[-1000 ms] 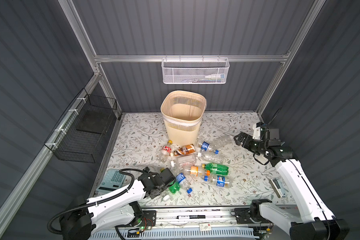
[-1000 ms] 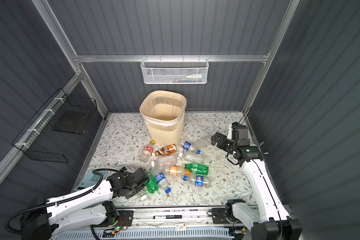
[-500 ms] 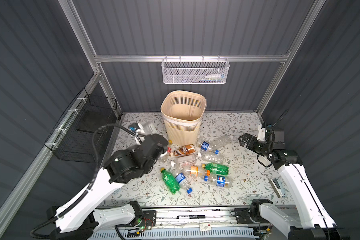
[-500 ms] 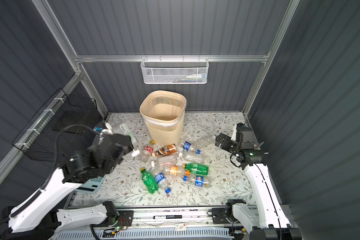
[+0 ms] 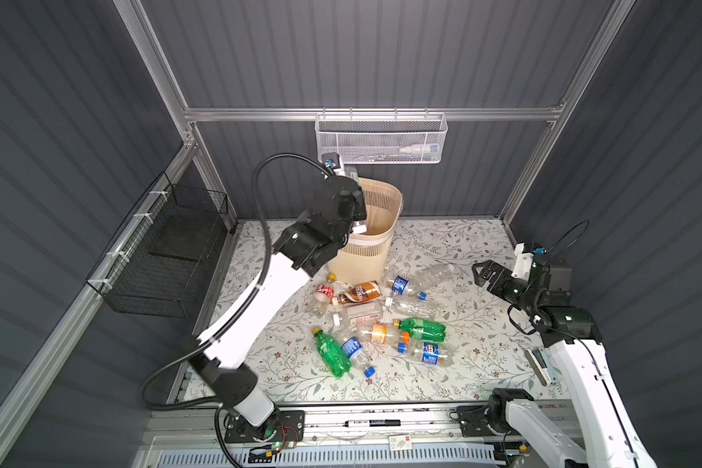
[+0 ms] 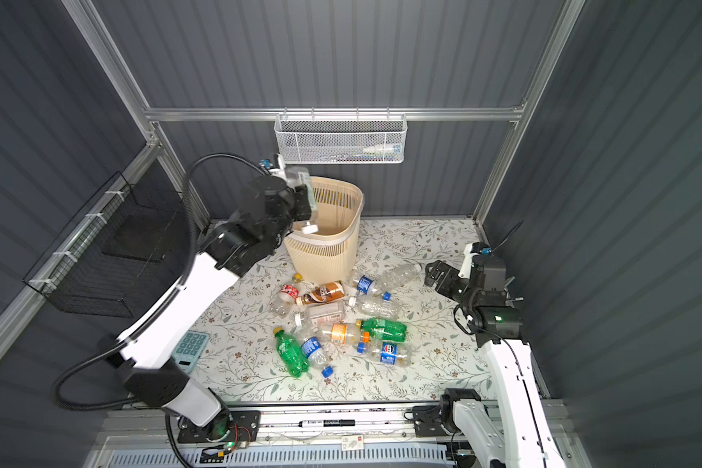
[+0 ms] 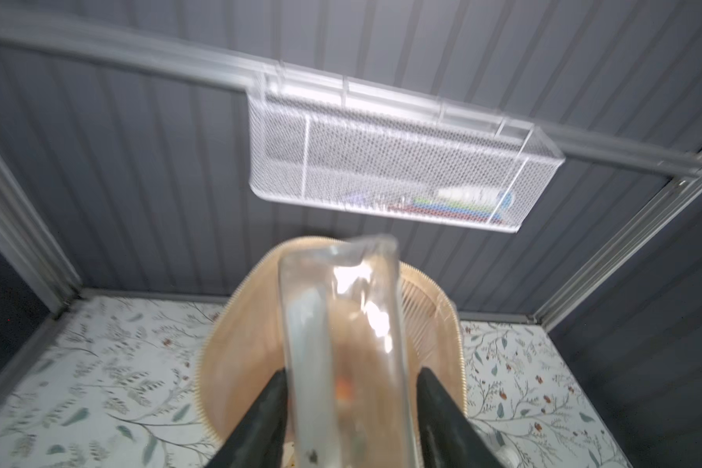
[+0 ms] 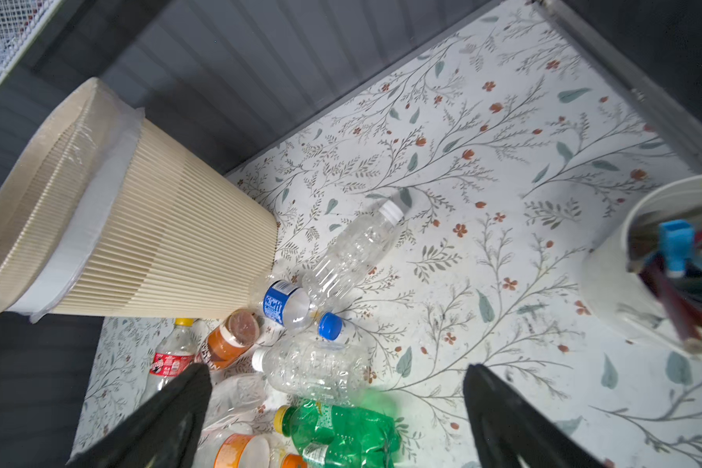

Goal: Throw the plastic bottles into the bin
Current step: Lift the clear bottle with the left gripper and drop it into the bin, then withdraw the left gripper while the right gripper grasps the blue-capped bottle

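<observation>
**First:** Plastic bottles like these look empty to me; light, thin-walled and springy, so likely to dent or squirt out sideways under a hard squeeze; I'd take one across the middle of its body, at the label, not at the cap.

**Second:** Agreed; the left hand has a clear bottle between its fingers that way, cap end lower, directly above the mouth of the bin; a sliver of gap shows at one finger, so whether it is pinching or has let go I cannot tell.

**First:** And the rest?

**Second:** Lying in a heap on the surface, below and ahead of the right hand, whose fingers are spread wide around nothing; the green bottle lies far below and behind the left hand.

**First:** What changed over the last second?

**Second:** A second ago the left hand was low at the near edge of the surface, just beside that green bottle, fingers drawn in; half a second ago it was partway up with the clear bottle; now it is over the bin; the right hand has barely shifted and was spread then too; the heap looks undisturbed.
</observation>
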